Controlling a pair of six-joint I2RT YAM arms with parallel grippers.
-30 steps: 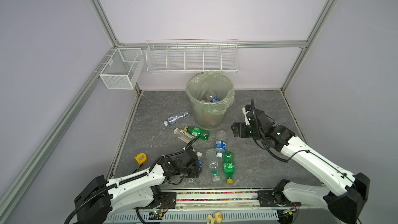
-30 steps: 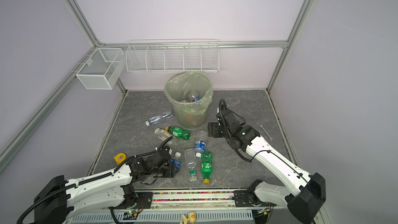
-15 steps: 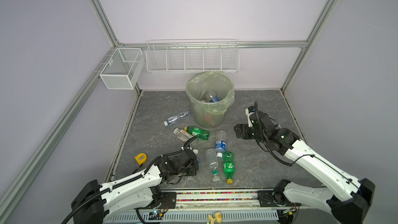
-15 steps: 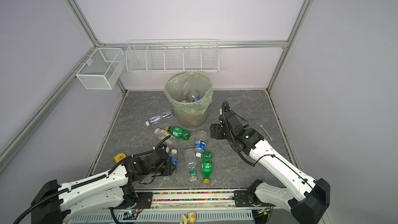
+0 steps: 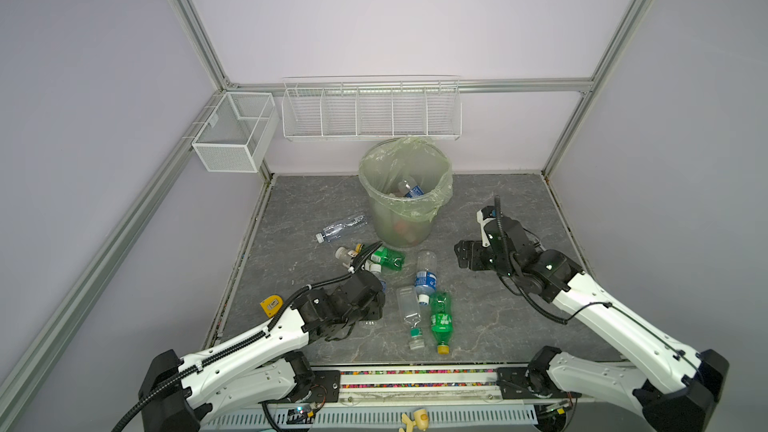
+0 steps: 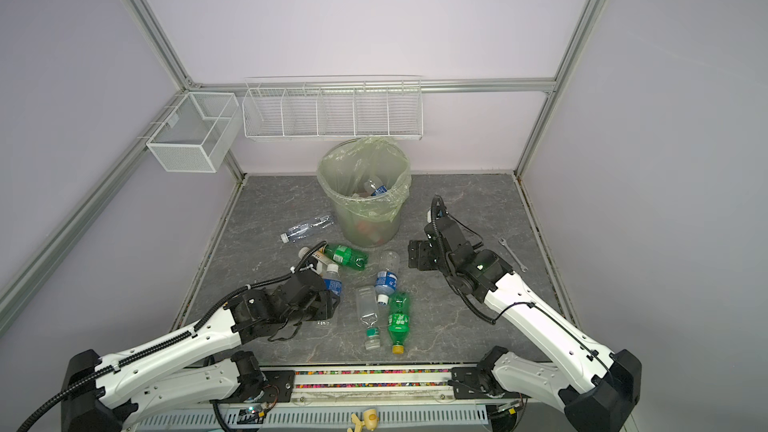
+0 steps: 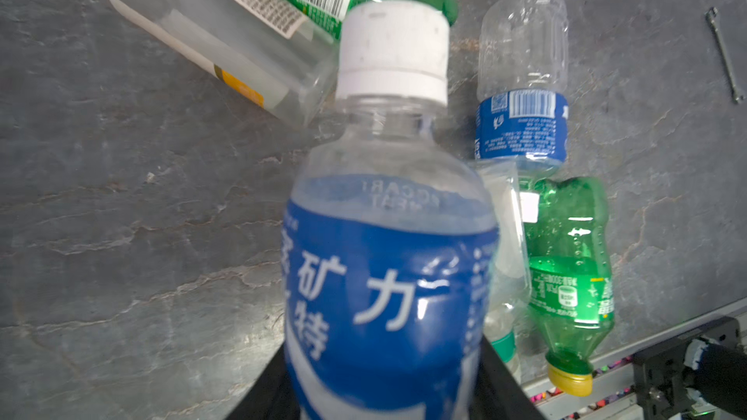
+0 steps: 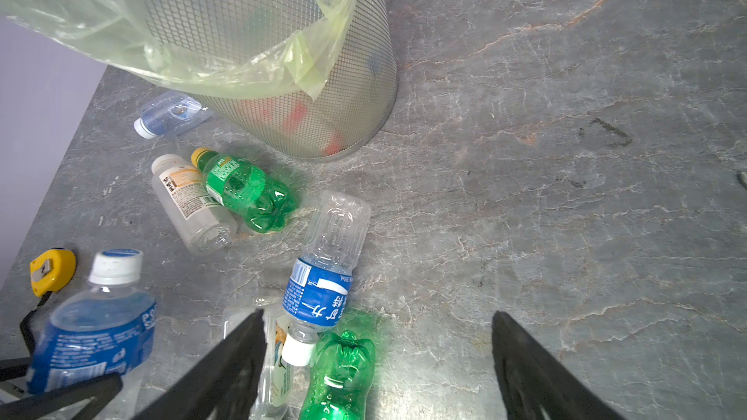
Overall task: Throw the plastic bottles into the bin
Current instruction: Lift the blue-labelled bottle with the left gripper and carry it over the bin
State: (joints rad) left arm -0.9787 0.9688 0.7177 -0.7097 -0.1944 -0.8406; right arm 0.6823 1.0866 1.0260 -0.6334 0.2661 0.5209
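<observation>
"Blue-labelled clear plastic bottle with a white cap (image 7: 388,268): does the left gripper (image 6: 327,306) have it?"

"Yes. Its fingers are clenched on the lower body. The bottle stands roughly upright, cap up, at the front left of the grey marbled tabletop (image 5: 469,326). I cannot tell whether it is clear of the surface."

"And the right gripper (image 8: 378,317)?"

"Spread wide, grasping nothing, low over the tabletop to the right of the round pale-green bin with its crinkled bag liner (image 5: 399,226)."

"So which step is this?"

"I judge it the pick-up of one bottle, with the carry and the drop not yet done. A few bottles already lie inside the bin. Several more lie on the tabletop between the arms and the bin."

"What does the next move call for?"

"A lift high enough to clear the tall rim. Then travel forward over the green bottle with a yellow cap (image 5: 386,257) lying just before the bin. Release only once the held bottle hangs above the opening. The thin plastic probably gives under pressure, so a gentle squeeze seems wise."
</observation>
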